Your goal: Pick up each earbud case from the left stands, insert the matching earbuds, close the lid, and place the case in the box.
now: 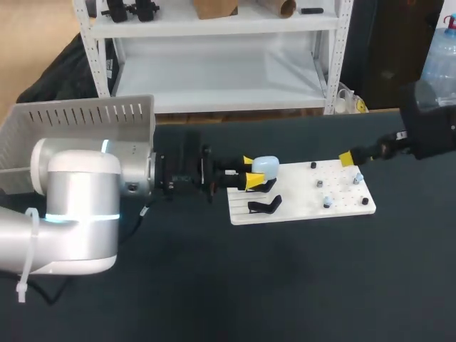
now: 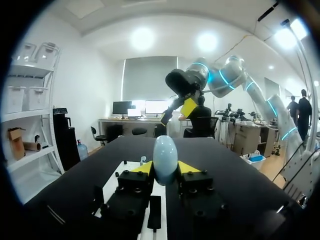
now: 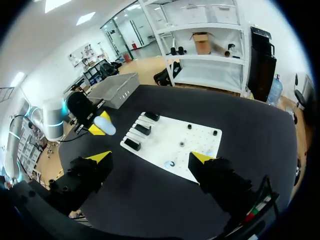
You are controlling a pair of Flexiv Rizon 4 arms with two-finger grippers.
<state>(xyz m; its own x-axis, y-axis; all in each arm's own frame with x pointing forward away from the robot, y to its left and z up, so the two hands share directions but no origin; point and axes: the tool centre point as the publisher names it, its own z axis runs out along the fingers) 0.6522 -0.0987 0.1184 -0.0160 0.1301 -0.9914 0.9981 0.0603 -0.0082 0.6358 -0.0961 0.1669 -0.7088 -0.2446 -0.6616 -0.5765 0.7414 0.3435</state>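
My left arm [image 1: 78, 206] fills the near left corner of the table [image 1: 214, 285], its thick silver joint lying low over the dark surface and its wrist stretching toward the middle. The left gripper [image 1: 248, 173] is clamped on the pale blue earbud case [image 1: 265, 167]: in the left wrist view both yellow tips press against opposite sides of the egg-shaped case [image 2: 165, 157], which stands upright between them. The case hangs over the far left corner of the white board [image 1: 299, 210], above the black stands. One stand [image 1: 265, 206] lies bare near the board's near left edge, and another sits just under the held case. The right wrist view shows three stands in a row along that left end. On the right half of the board, small pale earbuds [image 1: 327, 201] sit among a few black pegs. The right gripper [image 3: 150, 157] hovers above the board's right end with its fingers spread wide and nothing between them. My right arm [image 1: 427, 128] enters from the far right edge of the table. A grey box [image 1: 71, 128] with a slotted wall sits at the far left corner of the table, behind my left arm.
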